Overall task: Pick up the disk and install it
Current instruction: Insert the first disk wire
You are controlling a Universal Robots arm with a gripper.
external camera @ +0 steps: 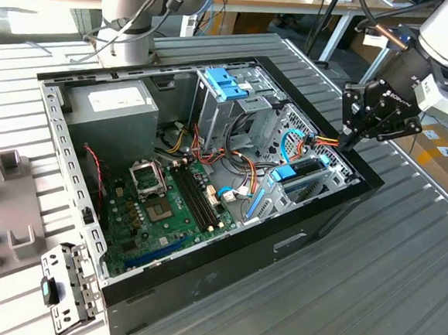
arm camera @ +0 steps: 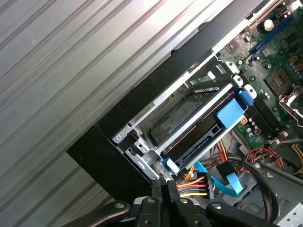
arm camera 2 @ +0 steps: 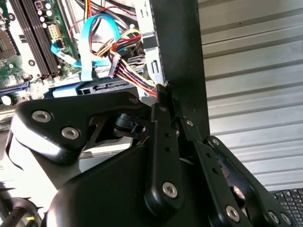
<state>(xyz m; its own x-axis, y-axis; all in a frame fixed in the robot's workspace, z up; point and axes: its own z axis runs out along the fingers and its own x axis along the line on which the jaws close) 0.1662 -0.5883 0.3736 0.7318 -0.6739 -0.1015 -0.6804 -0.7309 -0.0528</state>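
- Open computer case (external camera: 199, 282) lying flat on a ribbed grey table (external camera: 386, 273), its inside facing up.
- Gripper (external camera: 349, 138) hanging over the case corner at the exterior view's right, fingertips almost closed with a small gap, a bundle of wires held between them.
- In the first wrist view, gripper (arm camera: 164, 185) tips closed on a bundle of red, yellow and black wires (arm camera: 194, 183), at the corner of the metal drive bay (arm camera: 137, 137).
- In the second wrist view, gripper (arm camera 2: 163, 91) tips almost together beside the black case wall (arm camera 2: 182, 56), holding the same wires (arm camera 2: 128, 71).
- Disk (arm camera: 203, 130) sitting inside the drive bay, dark body flat, blue rail with a blue tab at one end and a small blue piece at the end nearest the gripper.
- In the exterior view, disk (external camera: 305, 171) seen low in the case near the right wall, just below the gripper, blue tab on top.
- Flat pale blue cable (arm camera 2: 87, 42) looping near the wires.
- Motherboard (external camera: 166, 209) covering the case floor, grey power supply (external camera: 112, 108) in the far corner at the exterior view's left.
- Pale blue tray (external camera: 224, 82) standing on the tall bay at the far side, well apart from the gripper.
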